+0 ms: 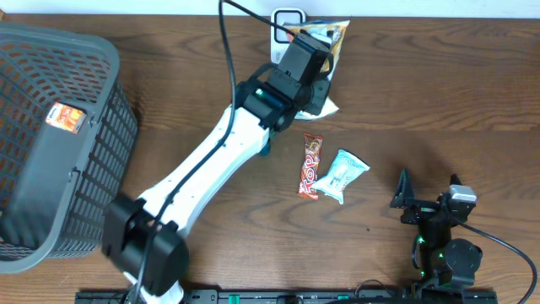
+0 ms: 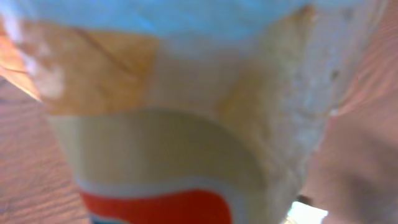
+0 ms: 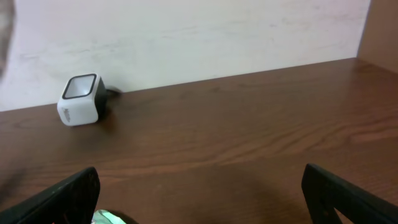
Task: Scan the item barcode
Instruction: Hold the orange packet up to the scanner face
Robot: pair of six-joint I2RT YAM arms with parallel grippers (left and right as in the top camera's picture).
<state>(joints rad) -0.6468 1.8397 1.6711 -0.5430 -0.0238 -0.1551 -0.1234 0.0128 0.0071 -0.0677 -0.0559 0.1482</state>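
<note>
Two end effectors, one scanner [image 1: 287,17], one basket [image 1: 118,143] and four packets show. One orange packet [image 1: 66,116] lies in the basket at the left. A red candy bar [image 1: 310,166] and a pale teal packet [image 1: 344,175] lie just beside each other on the counter [image 1: 422,84] at centre. The fourth, a snack bag [image 1: 327,34], sits at top centre just right of the scanner, pinched in the closed left end effector [image 1: 314,61], which covers its middle. Up close its print is blurred blue, orange, cream and red. The right end effector [image 3: 200,180], at lower right, stands wide.

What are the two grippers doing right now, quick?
Left gripper: closed on the bag.
Right gripper: open, holding nothing.
</note>
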